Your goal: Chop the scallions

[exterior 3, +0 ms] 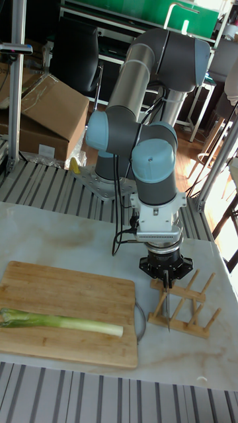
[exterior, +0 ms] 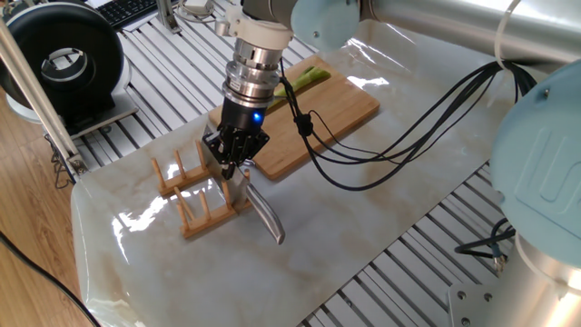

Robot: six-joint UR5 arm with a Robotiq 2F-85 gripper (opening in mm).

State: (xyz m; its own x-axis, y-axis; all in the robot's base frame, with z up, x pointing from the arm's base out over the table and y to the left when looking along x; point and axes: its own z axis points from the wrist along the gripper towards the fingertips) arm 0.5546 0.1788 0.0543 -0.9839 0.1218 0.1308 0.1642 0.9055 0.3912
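One whole scallion (exterior: 310, 76) (exterior 3: 66, 322), pale green with a whitish end, lies lengthwise on the bamboo cutting board (exterior: 338, 116) (exterior 3: 66, 287). My gripper (exterior: 231, 168) (exterior 3: 167, 283) points down at a slant over the wooden slotted rack (exterior: 192, 216) (exterior 3: 193, 312), beside the board and apart from the scallion. Its fingers are closed on a silver knife (exterior: 261, 214) that stands edge-down in the rack. The knife's handle sticks out toward the table's front. In the tall fixed view the blade (exterior 3: 168, 309) shows only as a thin vertical line.
Black cables (exterior: 381, 173) hang from the wrist across the board's near edge. A black round fan (exterior: 64, 59) and a keyboard (exterior: 127, 11) sit off the table's far left. The arm's base (exterior: 545, 227) fills the right side. A cardboard box (exterior 3: 46, 112) stands behind.
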